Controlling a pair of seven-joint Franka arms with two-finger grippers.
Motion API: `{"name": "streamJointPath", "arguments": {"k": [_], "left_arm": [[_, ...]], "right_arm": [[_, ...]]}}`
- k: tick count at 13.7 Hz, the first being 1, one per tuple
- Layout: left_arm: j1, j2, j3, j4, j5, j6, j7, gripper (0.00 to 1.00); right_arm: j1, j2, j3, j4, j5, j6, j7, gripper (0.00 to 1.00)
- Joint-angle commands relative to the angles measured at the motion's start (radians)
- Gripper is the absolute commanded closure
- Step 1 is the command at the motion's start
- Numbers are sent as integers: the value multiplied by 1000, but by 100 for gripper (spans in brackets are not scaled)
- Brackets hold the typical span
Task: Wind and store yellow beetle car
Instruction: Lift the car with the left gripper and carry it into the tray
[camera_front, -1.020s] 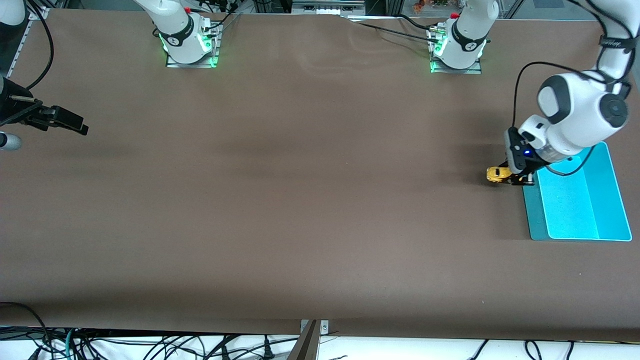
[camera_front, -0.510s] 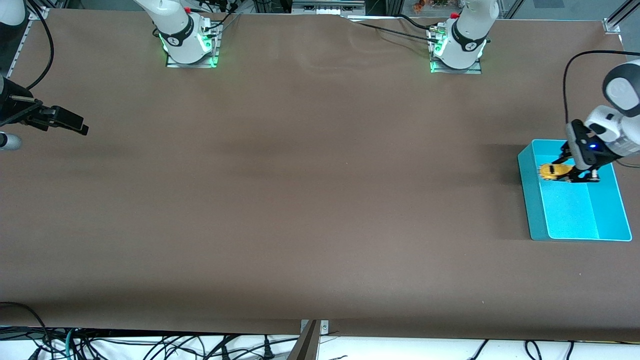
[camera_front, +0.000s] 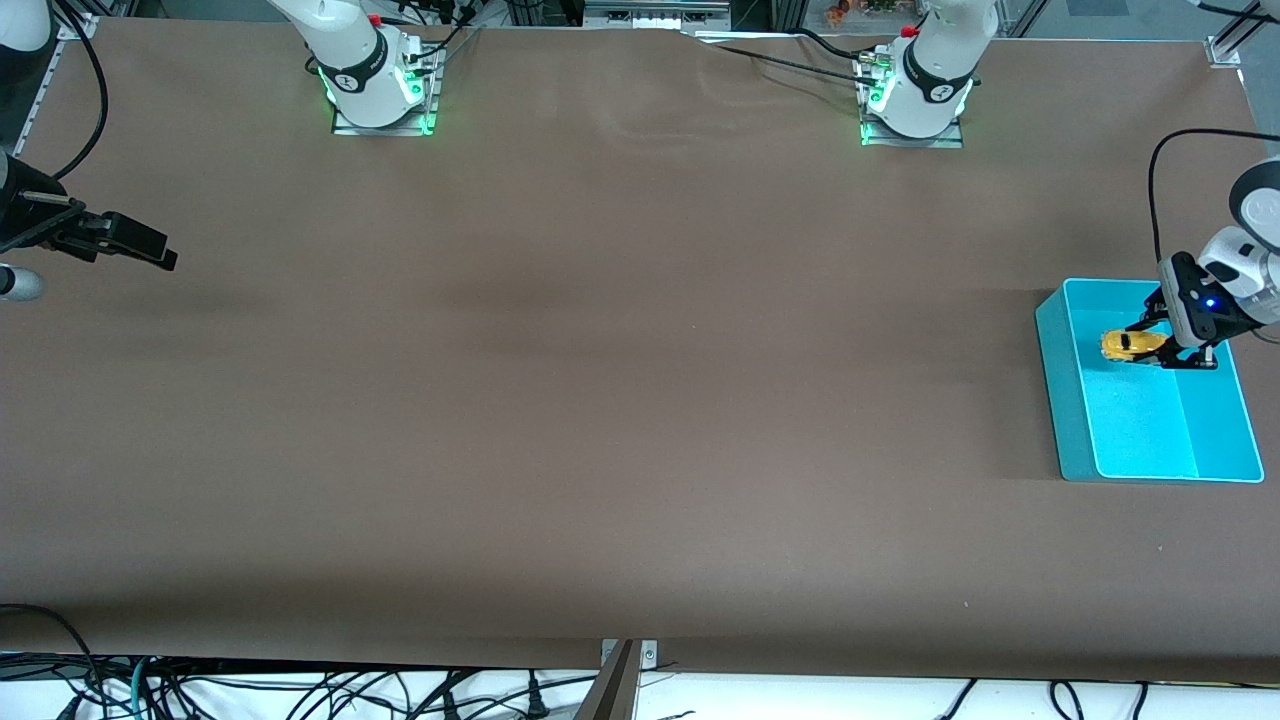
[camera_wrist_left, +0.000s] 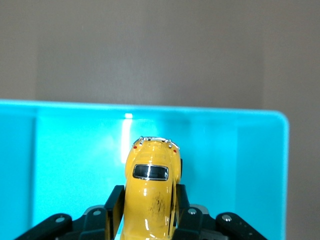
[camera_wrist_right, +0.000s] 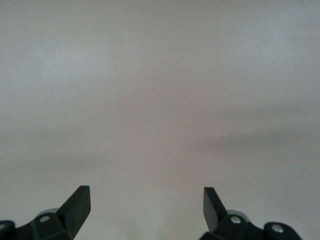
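My left gripper (camera_front: 1150, 350) is shut on the yellow beetle car (camera_front: 1128, 346) and holds it over the turquoise bin (camera_front: 1055, 400), in the part of the bin toward the robots' bases. In the left wrist view the car (camera_wrist_left: 150, 195) sits between the two black fingers (camera_wrist_left: 114, 205), its rear window up, with the bin's floor (camera_wrist_left: 75, 165) under it. My right gripper (camera_front: 140, 243) waits open and empty over the bare table at the right arm's end; its wrist view shows only its fingers (camera_wrist_right: 77, 202) and the table.
The turquoise bin stands at the left arm's end of the table, near the table's edge. The brown table (camera_front: 600, 400) stretches bare between the two arms. Cables hang along the edge nearest the front camera.
My left gripper has carried the car from the table beside the bin, over the bin's wall, to a spot above its inside. The right arm has not moved.
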Motion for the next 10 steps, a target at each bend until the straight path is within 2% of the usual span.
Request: {"name": "streamJointPath", "arguments": {"k": [1,4,7,8,10], "left_arm": [[11,87,6,65,-24,31,56,64],[21,190,5,130,-34,36,57,64],[22,233,5,135,-40,96,53,62],[22,236,5,136,-56,96,55,50],[20,225,5,141,-60,91,53,37]], "right_arm": [[-2,-1,-2,11,13,-19,-6,0],[-2,-1,-2,11,13,-19,-6,0],[-2,-1,-2,11,13,-19,-6,0],[-2,-1,-2,11,15,-19,-6,0],[-2,-1,-2,11,15,-19,-6,0]]}}
